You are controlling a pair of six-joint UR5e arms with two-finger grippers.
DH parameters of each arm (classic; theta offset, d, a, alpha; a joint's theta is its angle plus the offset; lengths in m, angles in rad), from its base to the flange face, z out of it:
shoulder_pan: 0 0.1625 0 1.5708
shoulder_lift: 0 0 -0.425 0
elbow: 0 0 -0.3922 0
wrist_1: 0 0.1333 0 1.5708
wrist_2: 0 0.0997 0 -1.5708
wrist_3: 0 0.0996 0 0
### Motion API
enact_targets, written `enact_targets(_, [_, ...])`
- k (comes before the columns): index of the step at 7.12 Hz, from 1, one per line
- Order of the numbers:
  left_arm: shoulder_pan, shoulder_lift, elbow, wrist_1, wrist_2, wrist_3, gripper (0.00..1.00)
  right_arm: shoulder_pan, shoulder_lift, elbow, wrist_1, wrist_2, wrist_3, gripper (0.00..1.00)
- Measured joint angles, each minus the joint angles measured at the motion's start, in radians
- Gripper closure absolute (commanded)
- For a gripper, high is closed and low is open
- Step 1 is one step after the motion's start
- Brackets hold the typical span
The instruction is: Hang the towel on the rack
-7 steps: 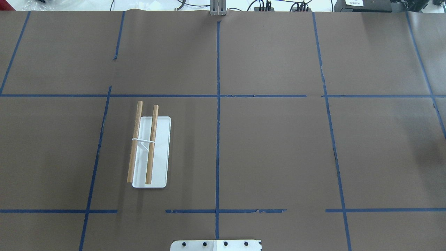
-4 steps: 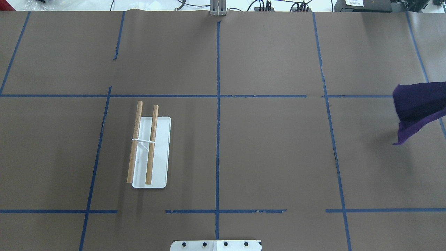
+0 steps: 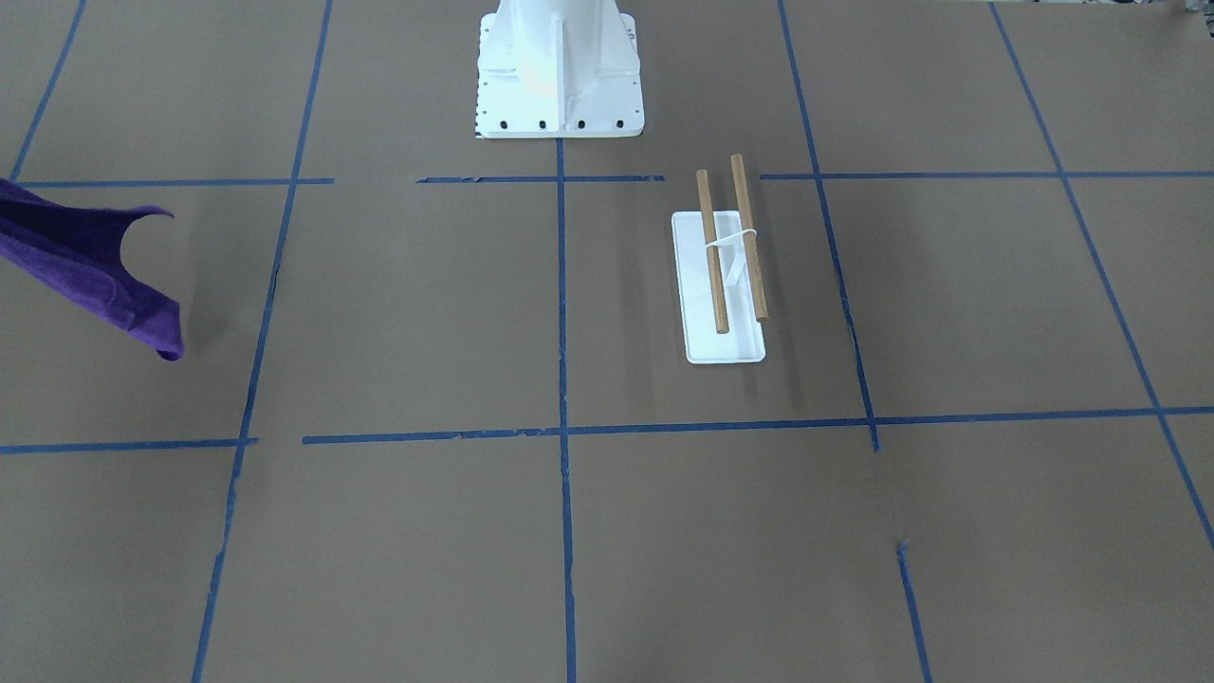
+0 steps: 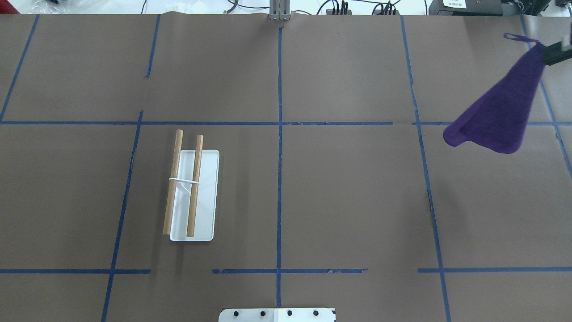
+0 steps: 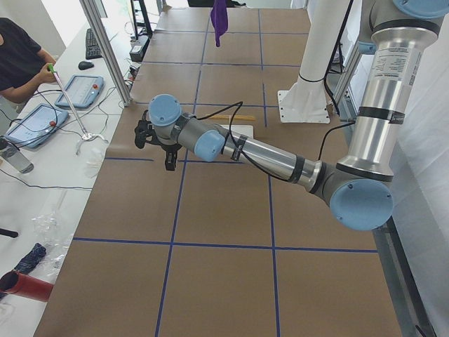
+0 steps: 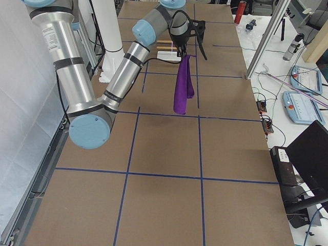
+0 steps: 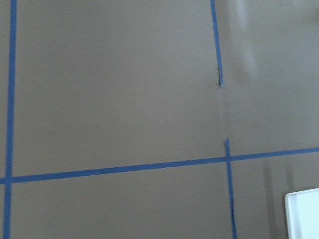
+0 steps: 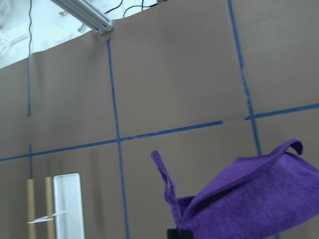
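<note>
The purple towel (image 4: pixel 496 112) hangs off the table from my right gripper (image 4: pixel 550 54) at the far right, which is shut on its top corner. The towel also shows in the front view (image 3: pixel 85 261), the right side view (image 6: pixel 183 87) and the right wrist view (image 8: pixel 249 199). The rack (image 4: pixel 206 197) stands left of centre on its white base, with two brown dowels (image 4: pixel 195 185) running away from me; it also shows in the front view (image 3: pixel 726 346). My left gripper (image 5: pixel 158 140) shows only in the left side view, above the table near the rack; I cannot tell its state.
The white robot pedestal (image 3: pixel 560 76) stands at the table's near edge. Blue tape lines (image 4: pixel 279 134) cross the brown table cover. An aluminium post (image 4: pixel 279 11) stands at the far edge. An operator (image 5: pixel 17 60) sits beyond the table with tablets.
The towel came into view from the right edge. It has since swung towards the table's far right, with my right gripper's fingers now visible holding it. The rack has not moved.
</note>
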Motion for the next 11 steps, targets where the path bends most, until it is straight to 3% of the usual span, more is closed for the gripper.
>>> enact_targets(1, [0.052,-0.069,-0.008,-0.007,0.025,-0.162,0.00,-0.070,0.095,-0.016,0.003,-0.006,0.124,1.00])
enact_targets(3, [0.178,-0.185,-0.032,-0.009,0.097,-0.459,0.00,-0.189,0.207,-0.046,0.013,-0.047,0.197,1.00])
enact_targets(6, [0.364,-0.307,-0.063,-0.003,0.183,-0.772,0.00,-0.376,0.296,-0.098,0.116,-0.210,0.214,1.00])
enact_targets(11, [0.574,-0.481,-0.044,-0.002,0.224,-1.266,0.04,-0.442,0.433,-0.243,0.213,-0.331,0.234,1.00])
